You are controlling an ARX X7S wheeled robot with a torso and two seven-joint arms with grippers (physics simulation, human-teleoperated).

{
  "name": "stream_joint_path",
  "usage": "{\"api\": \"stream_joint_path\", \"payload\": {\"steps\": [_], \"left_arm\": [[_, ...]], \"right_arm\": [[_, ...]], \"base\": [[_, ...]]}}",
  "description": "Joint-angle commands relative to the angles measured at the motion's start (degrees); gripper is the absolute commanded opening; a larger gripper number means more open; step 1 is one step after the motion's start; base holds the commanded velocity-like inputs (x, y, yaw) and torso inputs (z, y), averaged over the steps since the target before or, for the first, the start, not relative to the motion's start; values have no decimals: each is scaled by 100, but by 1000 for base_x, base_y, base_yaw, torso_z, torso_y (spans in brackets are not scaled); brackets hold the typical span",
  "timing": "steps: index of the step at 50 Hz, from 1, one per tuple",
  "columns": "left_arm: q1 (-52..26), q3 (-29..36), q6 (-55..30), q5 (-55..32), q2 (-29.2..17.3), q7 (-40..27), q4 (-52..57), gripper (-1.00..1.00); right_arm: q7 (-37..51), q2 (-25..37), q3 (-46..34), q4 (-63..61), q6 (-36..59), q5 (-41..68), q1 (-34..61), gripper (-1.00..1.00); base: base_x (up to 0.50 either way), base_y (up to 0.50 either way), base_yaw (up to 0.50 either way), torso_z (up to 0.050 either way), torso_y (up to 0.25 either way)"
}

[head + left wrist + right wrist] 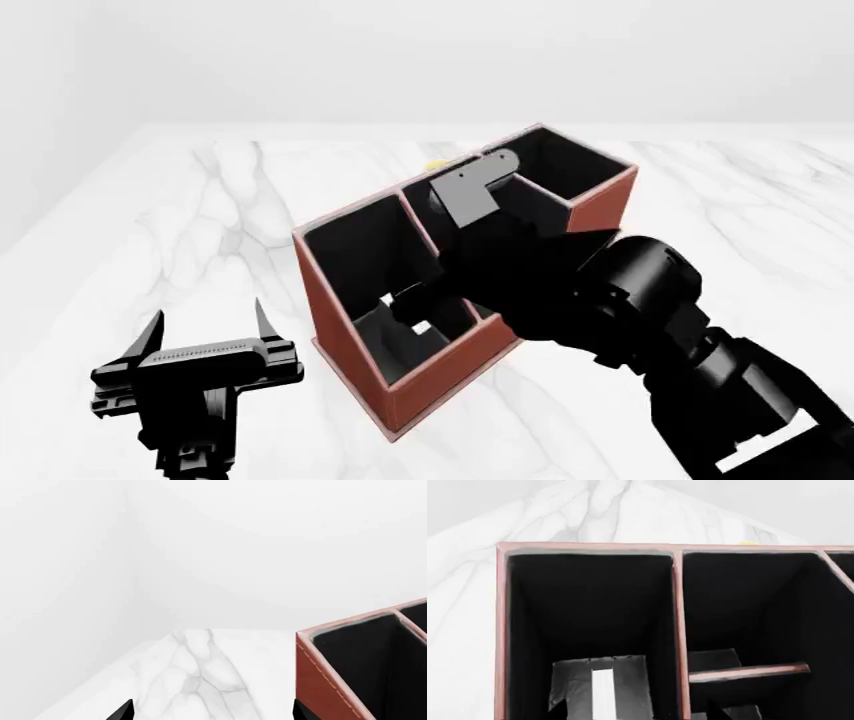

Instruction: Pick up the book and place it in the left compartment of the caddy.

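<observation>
Step in hand: placing; the right claw (424,312) hangs over the reddish-brown three-section caddy (350,352) on the white marble desk (160,230).
Book: the small black book with white page edges (602,692) sits low in the long black-lined left compartment (587,610).
Right claw: its opening cannot be told.
Left claw (210,322): spread wide, empty, beside the caddy.
Next move: likely lift straight up, clear of the rim.

Left tool (207,325) hovers spread; right arm (627,300) reaches forward.
</observation>
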Motion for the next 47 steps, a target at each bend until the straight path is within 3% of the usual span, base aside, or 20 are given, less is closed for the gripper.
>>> {"api": "stream_joint_path", "payload": {"steps": [1,5,10,15,16,19,21,47], "left_arm": [[-2,8,4,-18,-20,-18,3,100],[-4,7,-3,-28,-28,-26,16,100],[10,32,-1,-2,-35,-46,26,100],[17,69,21,25,-34,-53,-1,100],[4,125,25,161,-50,-98,-20,100],[2,152,34,221,-58,-127,-21,100],[-16,178,47,189,-38,-94,-78,100],[-26,217,39,169,-72,-134,-59,100]], "right_arm": [[932,778,891,-1514,196,717,-128,100],[1110,1187,1386,-2276,-418,853,-881,100],[1602,1593,1153,-2769,-2460,-1441,-2516,100],[1726,1697,1488,-2844,-4046,-2135,-3511,100],[1775,1721,1684,-2848,-4825,-2538,-3846,100],[1849,1721,1754,-2801,-4932,-2575,-3934,100],[1896,1604,1877,-2529,-5999,-3157,-4545,100],[2134,1584,1871,-2681,-6468,-3782,-4851,100]], "base": [[0,0,0,0,0],[0,0,0,0,0],[0,0,0,0,0],[0,0,0,0,0],[0,0,0,0,0],[0,0,0,0,0],[0,0,0,0,0],[0,0,0,0,0]]}}
